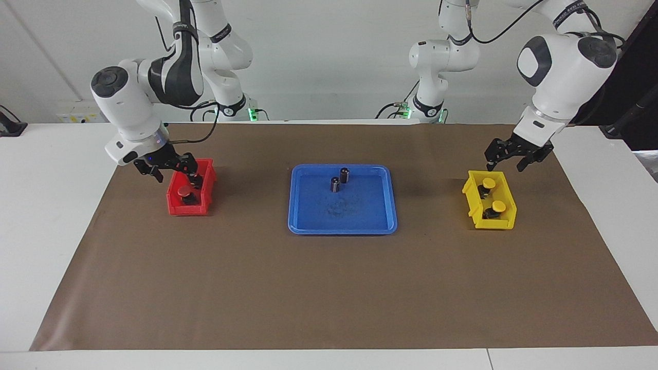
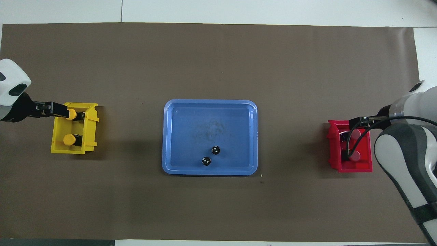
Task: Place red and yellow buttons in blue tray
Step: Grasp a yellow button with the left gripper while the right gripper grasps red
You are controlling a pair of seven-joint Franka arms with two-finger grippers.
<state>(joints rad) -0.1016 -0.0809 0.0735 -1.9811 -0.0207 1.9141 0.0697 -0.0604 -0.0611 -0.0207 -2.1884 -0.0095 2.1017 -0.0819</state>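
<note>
In the facing view the blue tray [image 1: 342, 199] lies mid-table on the brown mat [image 1: 329, 288], with two small dark cylinders [image 1: 340, 179] standing in its part nearer the robots. Toward the right arm's end from the tray sits the red bin [image 1: 191, 193]; one red button [image 1: 184, 192] shows in it, while the right gripper [image 1: 172, 167] hangs well above the bin's part farther from the robots, covering the second. Its fingers are spread. Toward the left arm's end from the tray sits the yellow bin [image 1: 489, 200] with two yellow buttons [image 1: 493, 195] inside; the left gripper [image 1: 506, 154] hovers well above the bin's part farther from the robots, its fingers likewise spread. In the overhead view the tray [image 2: 167, 136] holds only the cylinders [image 2: 210, 155]. The left gripper [image 2: 63, 112] overlaps one yellow button [image 2: 71, 114] in the yellow bin [image 2: 89, 140]. The right gripper [image 2: 358, 121] overlaps the red bin [image 2: 333, 150], where both red buttons [image 2: 356, 145] are partly covered by a cable.
</note>
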